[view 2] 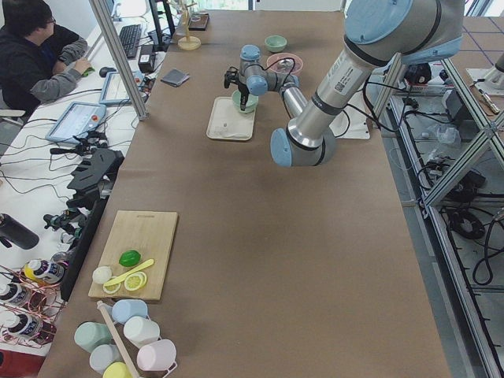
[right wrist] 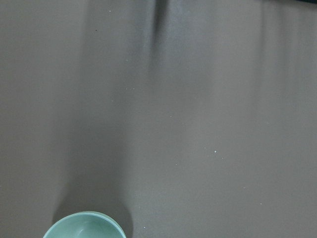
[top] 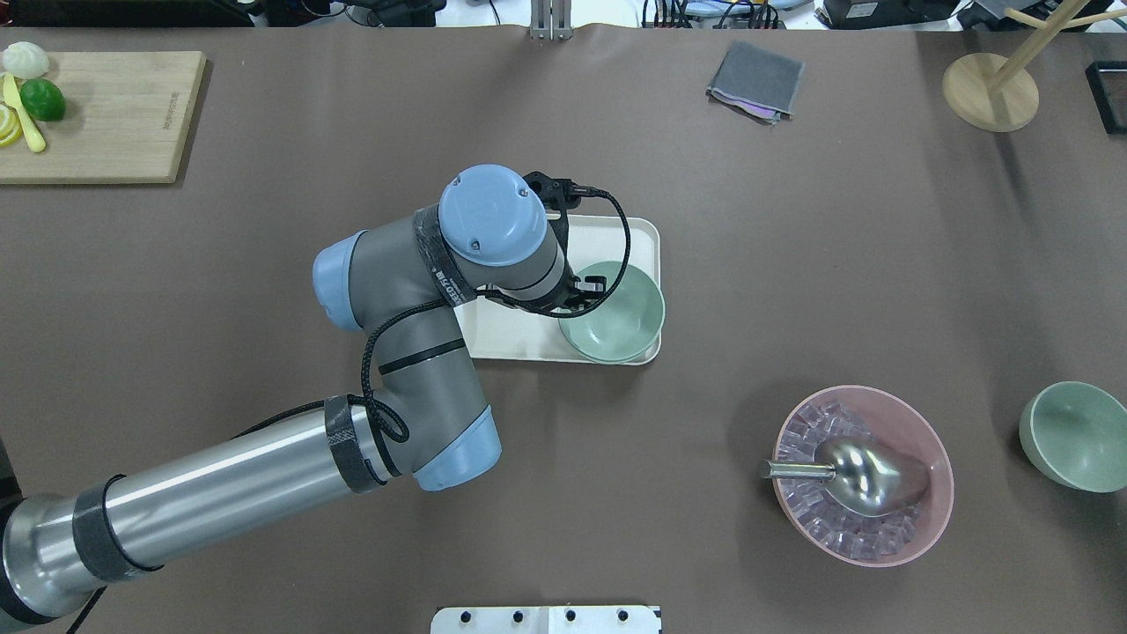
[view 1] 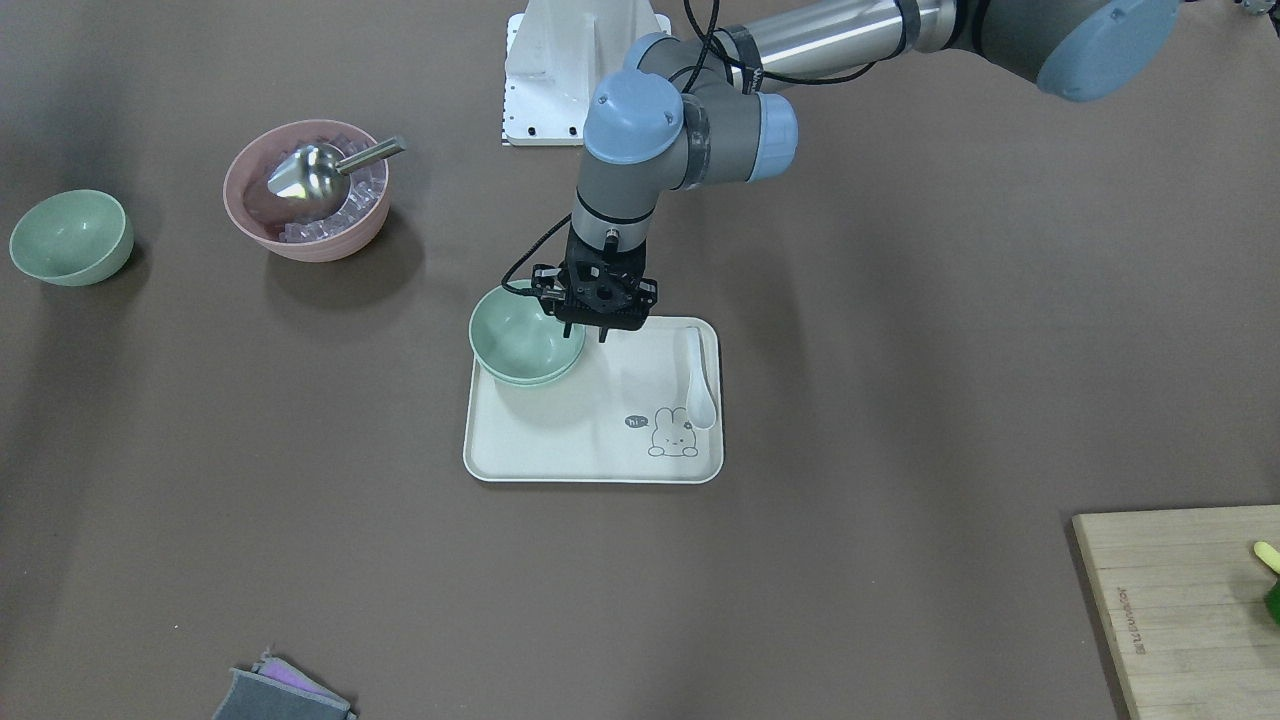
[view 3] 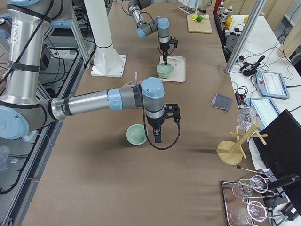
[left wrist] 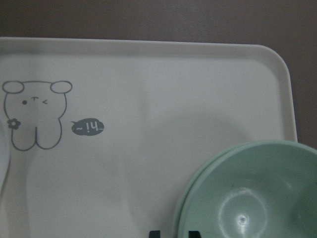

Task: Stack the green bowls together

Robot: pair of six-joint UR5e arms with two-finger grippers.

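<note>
Green bowls point(view 1: 520, 345), two nested on tray point(view 1: 560, 450), third bowl point(view 1: 70, 238) well apart: judged light, rigid, smooth; best held by the rim, which left gripper point(view 1: 586, 336) straddles, clamped or not I cannot tell, right gripper point(view 3: 157, 137) hanging open, clear of any rim.

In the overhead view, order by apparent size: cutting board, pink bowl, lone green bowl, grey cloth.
1. Cutting board
2. Pink bowl
3. Lone green bowl and grey cloth: too alike to rank; bowl cropped.

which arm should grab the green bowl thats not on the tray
Right. The lone green bowl sits on the robot's right side, beyond the pink bowl, and the right gripper hangs just beside it. The left gripper is at the stacked green bowls on the tray, much farther off.
</note>
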